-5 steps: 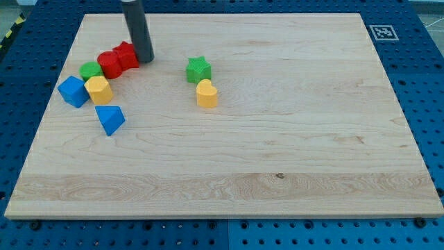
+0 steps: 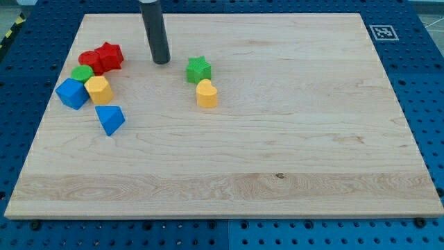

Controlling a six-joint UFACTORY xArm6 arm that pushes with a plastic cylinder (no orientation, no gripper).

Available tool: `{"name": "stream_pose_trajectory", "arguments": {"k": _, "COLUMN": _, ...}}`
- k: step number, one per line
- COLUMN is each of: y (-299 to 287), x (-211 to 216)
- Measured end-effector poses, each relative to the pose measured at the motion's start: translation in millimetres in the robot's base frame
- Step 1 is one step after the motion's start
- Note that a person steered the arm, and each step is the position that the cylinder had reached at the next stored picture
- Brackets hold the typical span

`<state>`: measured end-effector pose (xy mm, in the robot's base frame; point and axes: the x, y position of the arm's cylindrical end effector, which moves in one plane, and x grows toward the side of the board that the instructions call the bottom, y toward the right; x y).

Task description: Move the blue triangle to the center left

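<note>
The blue triangle (image 2: 110, 119) lies on the wooden board (image 2: 277, 153) at the view's left, a little below the board's middle height. My tip (image 2: 161, 61) rests on the board near the view's top, up and to the right of the blue triangle and well apart from it. It stands between the red blocks (image 2: 100, 57) on its left and the green star (image 2: 198, 69) on its right, touching neither.
A blue cube (image 2: 71, 92), a green block (image 2: 82, 73) and a yellow block (image 2: 99, 89) cluster just above the blue triangle. A yellow heart-like block (image 2: 206, 93) sits below the green star. A fiducial tag (image 2: 381, 32) marks the top right corner.
My tip has moved right, away from the red blocks. The two red blocks and the green block now lie a little farther left. The blue triangle has not moved.
</note>
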<state>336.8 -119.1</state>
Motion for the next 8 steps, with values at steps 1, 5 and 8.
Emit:
{"name": "stream_pose_trajectory", "arguments": {"k": 1, "y": -27.0, "x": 100.9}}
{"name": "stream_pose_trajectory", "arguments": {"k": 5, "y": -24.0, "x": 181.1}}
{"name": "stream_pose_trajectory", "arguments": {"k": 8, "y": -61.6, "x": 177.4}}
